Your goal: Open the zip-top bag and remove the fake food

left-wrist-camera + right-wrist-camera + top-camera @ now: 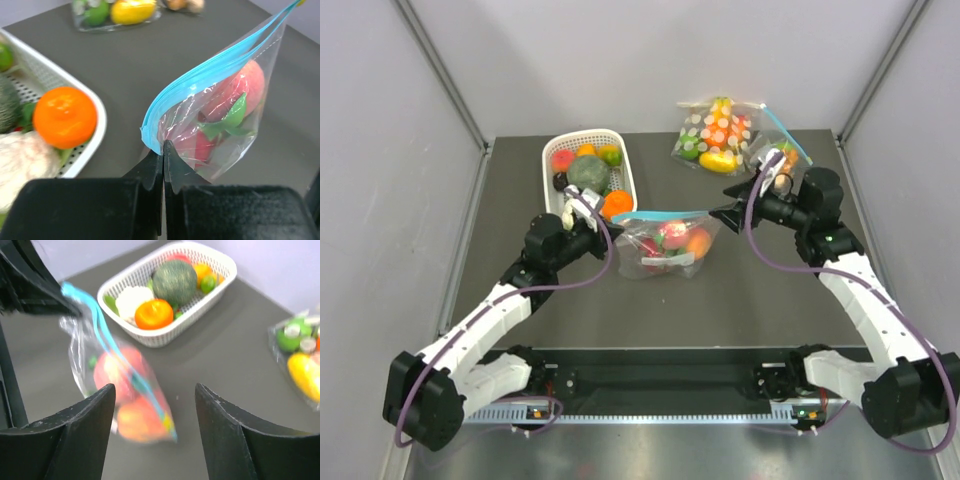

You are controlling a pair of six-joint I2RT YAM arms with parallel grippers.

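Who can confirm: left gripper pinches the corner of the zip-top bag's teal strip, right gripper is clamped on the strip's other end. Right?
The part about the right gripper is wrong. The left gripper does pinch the teal strip corner of the zip-top bag, but the right gripper is open. The right wrist view shows its fingers standing apart, not closed on the strip.
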